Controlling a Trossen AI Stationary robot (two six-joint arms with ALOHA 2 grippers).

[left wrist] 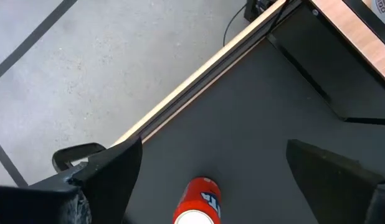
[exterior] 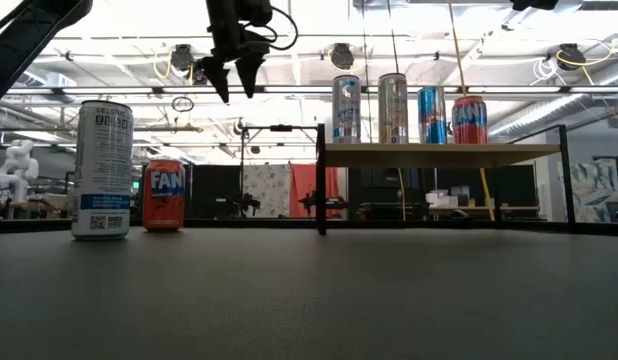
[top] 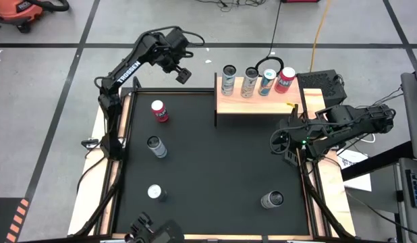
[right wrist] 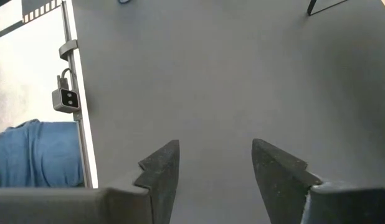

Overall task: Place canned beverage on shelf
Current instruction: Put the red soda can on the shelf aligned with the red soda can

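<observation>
Four cans already stand in a row on the light wooden shelf (top: pixel 259 101): a white-and-blue can (top: pixel 228 79), a silver can (top: pixel 249 82), a blue can (top: pixel 267 82) and a red can (top: pixel 285 79). Four more are left on the black surface mat (top: pixel 215 169), so roughly half done.

Left hand (top: pixel 183 74) is raised over the far edge of the mat, fingers spread wide, holding nothing. Red-orange soda can (top: pixel 159 111) stands upright just below and ahead of it, between the fingers' line in the left wrist view (left wrist: pixel 197 202), not yet touched; likely the next pick. A silver can (top: pixel 156 146) sits further back toward the arm's base, another (top: pixel 155 192) beyond that.

Right hand (top: pixel 279 143) waits high beside the shelf, fingers partly open, empty; a grey can (top: pixel 272 199) stands well apart from it.
</observation>
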